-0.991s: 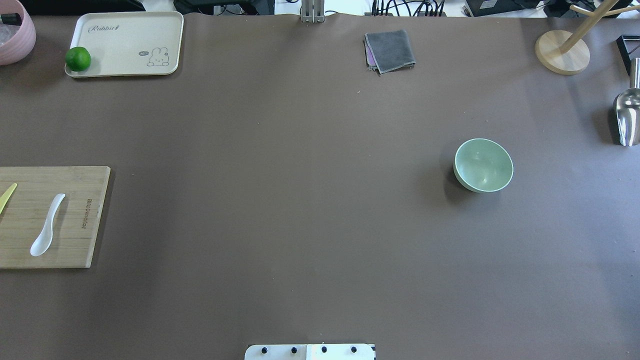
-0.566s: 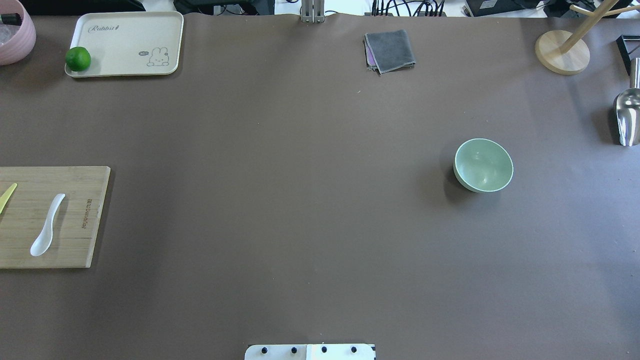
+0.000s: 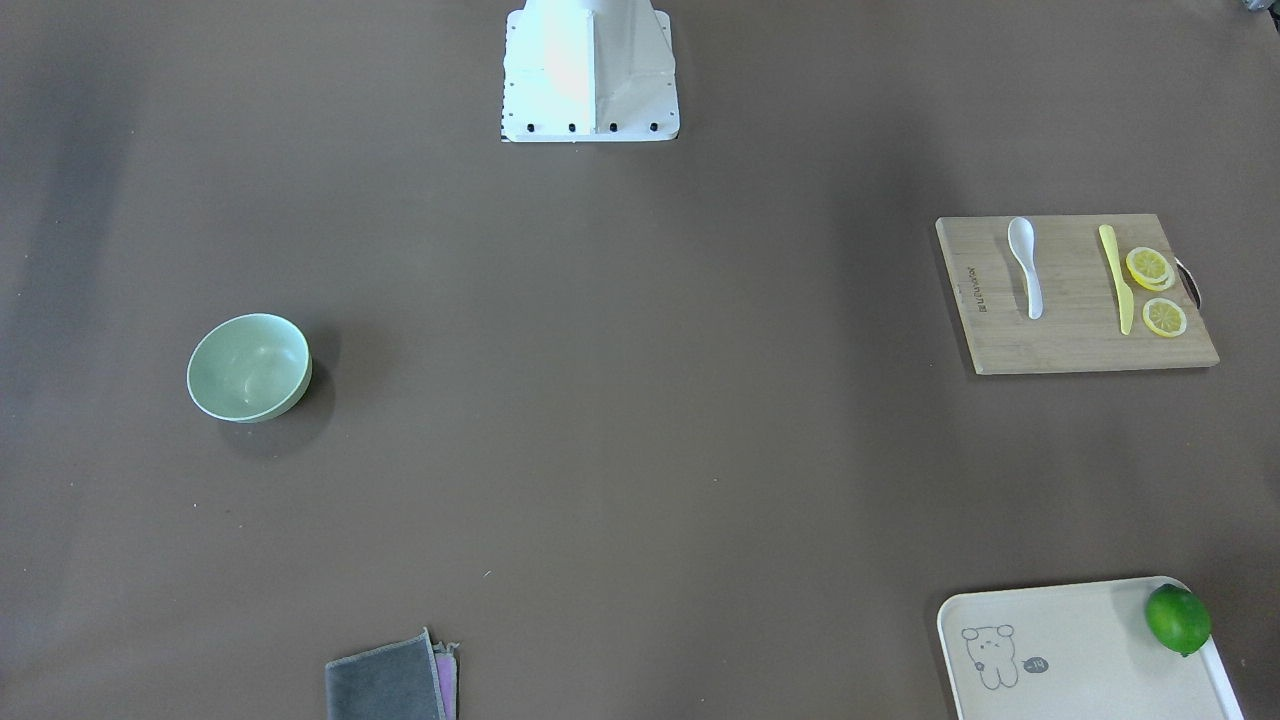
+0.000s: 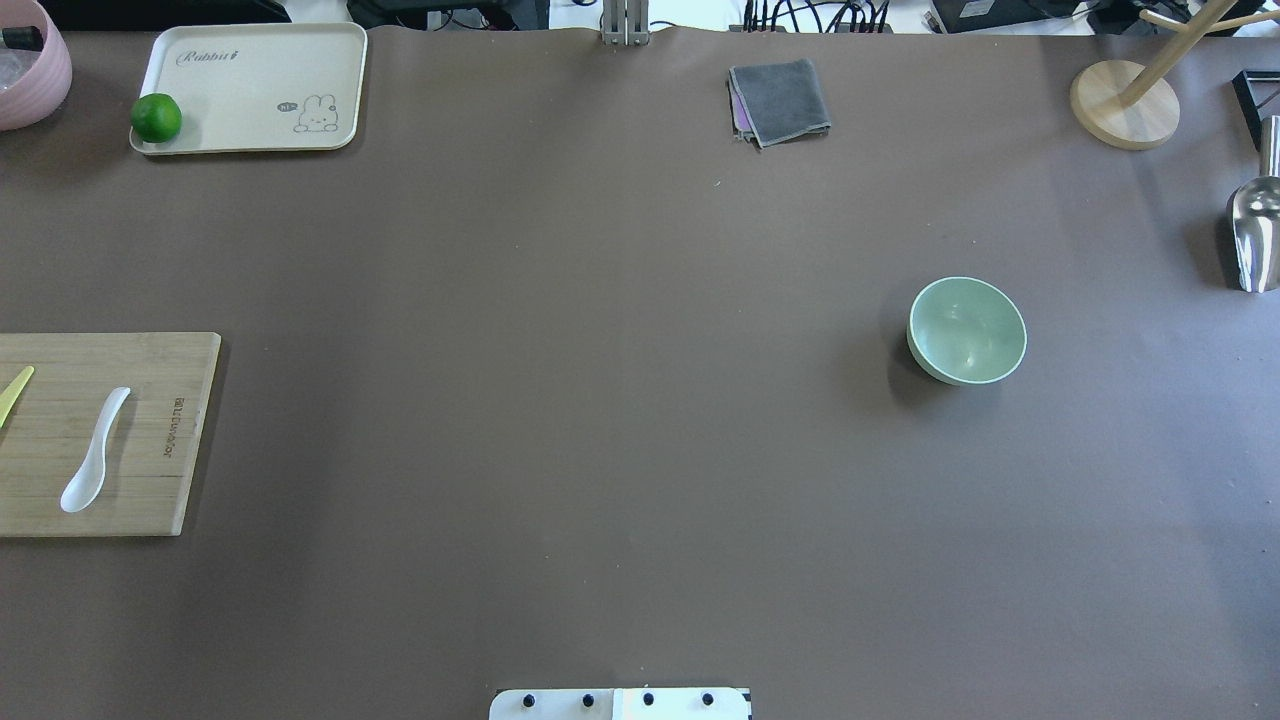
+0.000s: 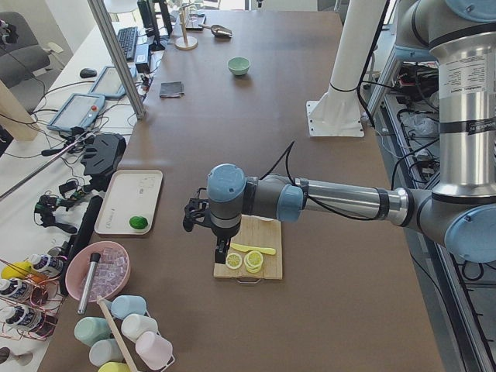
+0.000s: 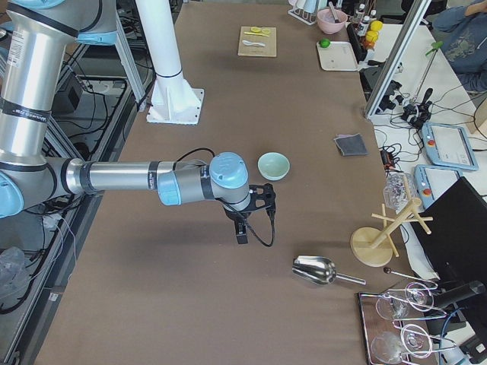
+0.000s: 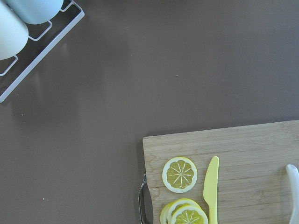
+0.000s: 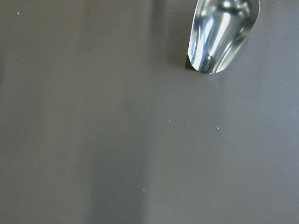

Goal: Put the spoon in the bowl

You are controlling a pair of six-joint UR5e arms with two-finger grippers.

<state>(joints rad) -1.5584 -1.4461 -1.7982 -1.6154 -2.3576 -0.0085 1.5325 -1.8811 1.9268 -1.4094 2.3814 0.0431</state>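
The white spoon (image 4: 92,452) lies on a bamboo cutting board (image 4: 160,480) at the table's left edge; it also shows in the front view (image 3: 1026,262), and its handle tip shows in the left wrist view (image 7: 293,186). The mint-green bowl (image 4: 966,331) stands empty on the right half of the table, far from the spoon, and also shows in the front view (image 3: 248,366). My left gripper (image 5: 220,258) hangs over the board's outer end. My right gripper (image 6: 240,234) hangs above the table beside the bowl (image 6: 273,165). I cannot tell whether either is open or shut.
A yellow knife (image 3: 1115,275) and lemon slices (image 3: 1148,266) share the board. A cream tray (image 4: 250,70) with a lime (image 4: 156,118), a grey cloth (image 4: 780,100), a metal scoop (image 4: 1255,235), a wooden stand (image 4: 1124,104) and a pink bowl (image 4: 30,70) line the far side.
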